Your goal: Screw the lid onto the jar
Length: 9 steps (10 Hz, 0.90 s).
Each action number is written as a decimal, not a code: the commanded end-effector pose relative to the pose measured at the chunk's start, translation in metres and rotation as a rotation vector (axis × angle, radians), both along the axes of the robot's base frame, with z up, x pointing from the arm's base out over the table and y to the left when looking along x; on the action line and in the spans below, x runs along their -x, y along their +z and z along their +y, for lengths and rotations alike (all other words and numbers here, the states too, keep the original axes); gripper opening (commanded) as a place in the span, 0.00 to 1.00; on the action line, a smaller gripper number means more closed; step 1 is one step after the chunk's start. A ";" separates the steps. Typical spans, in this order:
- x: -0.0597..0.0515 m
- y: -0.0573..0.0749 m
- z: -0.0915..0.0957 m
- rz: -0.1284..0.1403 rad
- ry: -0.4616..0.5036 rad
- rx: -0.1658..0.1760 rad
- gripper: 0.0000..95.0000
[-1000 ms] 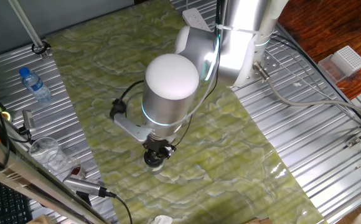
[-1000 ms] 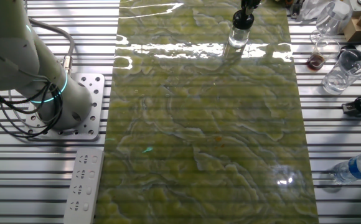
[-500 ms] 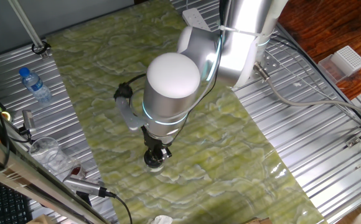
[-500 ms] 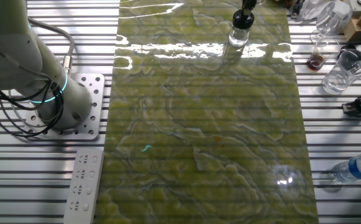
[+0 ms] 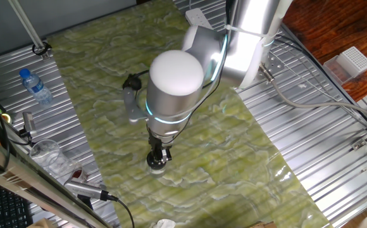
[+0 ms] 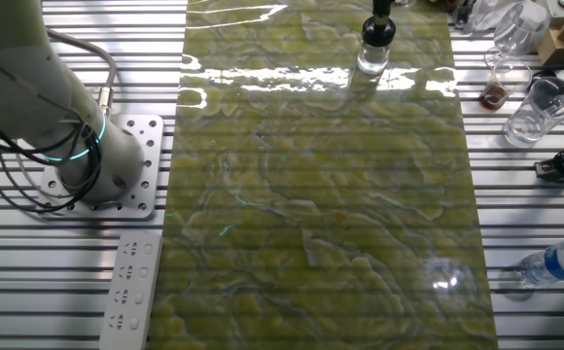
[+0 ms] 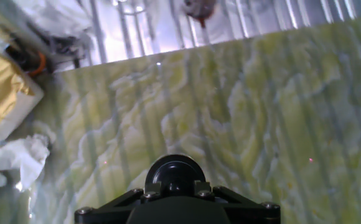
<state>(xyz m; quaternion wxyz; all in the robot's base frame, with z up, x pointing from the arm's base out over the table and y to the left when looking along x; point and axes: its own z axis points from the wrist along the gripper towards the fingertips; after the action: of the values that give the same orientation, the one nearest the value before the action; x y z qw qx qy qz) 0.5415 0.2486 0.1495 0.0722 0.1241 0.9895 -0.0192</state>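
Note:
The jar (image 6: 370, 60), small with a pale see-through body, stands upright on the green marbled mat (image 6: 321, 214) near its far edge. The black lid (image 6: 377, 29) sits on top of it. My gripper (image 6: 382, 12) comes straight down onto the lid and is shut on it. In the one fixed view the arm hides part of it; the gripper, the lid and part of the jar's body (image 5: 156, 164) show. In the hand view the round black lid (image 7: 174, 171) sits between my fingertips (image 7: 152, 186).
A blue-capped water bottle (image 6: 557, 262), a clear cup (image 6: 535, 109) and a small glass with red liquid (image 6: 495, 92) stand on the metal slats right of the mat. A power strip (image 6: 131, 284) lies by the arm's base (image 6: 97, 165). Crumpled tissue (image 7: 12, 163) shows beyond the mat's edge.
My wrist has turned about the vertical axis while staying over the jar; the cable plug on its side swung from lower left to upper left. The jar has stayed in place.

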 end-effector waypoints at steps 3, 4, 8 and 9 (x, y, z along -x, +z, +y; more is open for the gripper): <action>0.000 -0.006 0.001 0.010 0.093 0.012 0.20; 0.000 -0.006 0.001 0.010 0.097 0.013 0.40; 0.000 -0.009 0.001 0.009 0.119 -0.005 0.60; 0.000 -0.008 0.001 0.012 0.147 0.001 0.60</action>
<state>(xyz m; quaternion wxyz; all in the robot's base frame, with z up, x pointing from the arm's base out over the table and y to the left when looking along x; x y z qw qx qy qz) 0.5414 0.2494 0.1404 0.0687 0.0570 0.9960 -0.0103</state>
